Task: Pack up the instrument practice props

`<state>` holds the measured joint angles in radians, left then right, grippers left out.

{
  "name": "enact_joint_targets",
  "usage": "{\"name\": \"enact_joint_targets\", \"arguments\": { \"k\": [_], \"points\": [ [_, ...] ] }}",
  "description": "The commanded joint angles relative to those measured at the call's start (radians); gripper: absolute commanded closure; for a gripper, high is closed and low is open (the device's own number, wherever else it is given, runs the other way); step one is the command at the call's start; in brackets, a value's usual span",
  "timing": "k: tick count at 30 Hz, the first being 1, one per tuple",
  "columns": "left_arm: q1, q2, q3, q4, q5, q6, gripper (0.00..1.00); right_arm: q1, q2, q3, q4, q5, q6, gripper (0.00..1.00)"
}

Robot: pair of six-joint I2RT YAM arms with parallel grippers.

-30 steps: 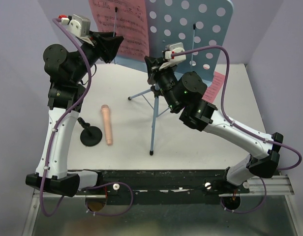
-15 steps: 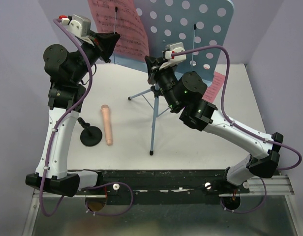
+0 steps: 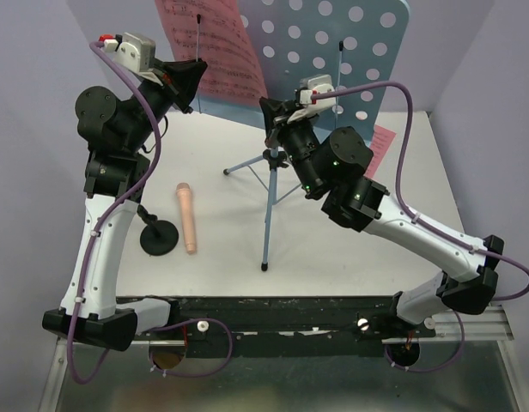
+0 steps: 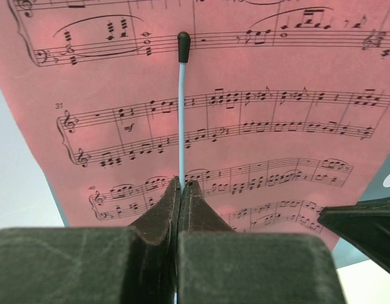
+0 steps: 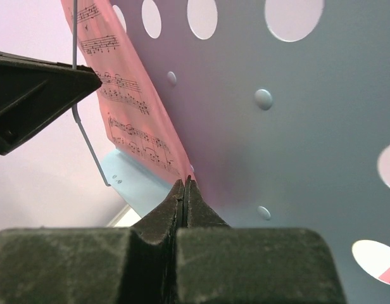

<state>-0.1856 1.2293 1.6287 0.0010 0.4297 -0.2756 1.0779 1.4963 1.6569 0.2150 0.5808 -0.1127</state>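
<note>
Retainer wire [image 4: 181, 114], upright across the pink sheet-music page [image 4: 277, 145], is clamped in the left gripper [image 4: 181, 182]; the page's lower corner is pinched by the right gripper [image 5: 184, 180].

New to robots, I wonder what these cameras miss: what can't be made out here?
Top of the first pink page: cut off by the frame edge, top and left wrist views.
Most of the second pink page: top view, behind the right arm.
Lower end of the holder wire: left wrist view, between the left end effector fingers.
Stem top of the mic stand: top view, under the left arm.
</note>
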Motion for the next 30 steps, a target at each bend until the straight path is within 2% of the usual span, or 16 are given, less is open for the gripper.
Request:
{"name": "enact_joint_targets", "arguments": {
  "k": [1, 6, 10, 17, 25, 26, 29, 30],
  "points": [
    [-0.006, -0.034, -0.006, 0.028, -0.045, 0.001, 1.00, -0.007, -0.059, -0.026, 0.001, -0.009, 0.007, 0.99],
    [-0.005, -0.036, -0.001, 0.021, -0.060, 0.003, 1.00, -0.007, -0.123, -0.060, -0.029, -0.039, 0.033, 0.99],
    [-0.005, -0.034, -0.003, 0.014, -0.071, 0.004, 1.00, -0.006, -0.200, -0.104, -0.072, -0.145, 0.053, 0.99],
    [-0.005, -0.040, -0.012, 0.016, -0.085, 0.003, 1.00, -0.007, -0.329, -0.140, -0.213, -0.326, 0.070, 0.99],
    [-0.005, -0.065, -0.056, 0.037, -0.115, -0.028, 1.00, -0.007, -0.429, -0.132, -0.465, -0.469, 0.076, 0.99],
    [-0.005, -0.076, -0.076, 0.047, -0.127, -0.030, 0.99, -0.006, -0.444, -0.144, -0.492, -0.481, 0.071, 0.99],
    [-0.005, -0.106, -0.121, 0.065, -0.169, -0.031, 0.84, -0.006, -0.493, -0.192, -0.563, -0.506, 0.076, 0.99],
    [-0.005, -0.113, -0.127, 0.065, -0.178, -0.031, 0.82, -0.006, -0.508, -0.204, -0.581, -0.516, 0.080, 0.99]
  ]
}}
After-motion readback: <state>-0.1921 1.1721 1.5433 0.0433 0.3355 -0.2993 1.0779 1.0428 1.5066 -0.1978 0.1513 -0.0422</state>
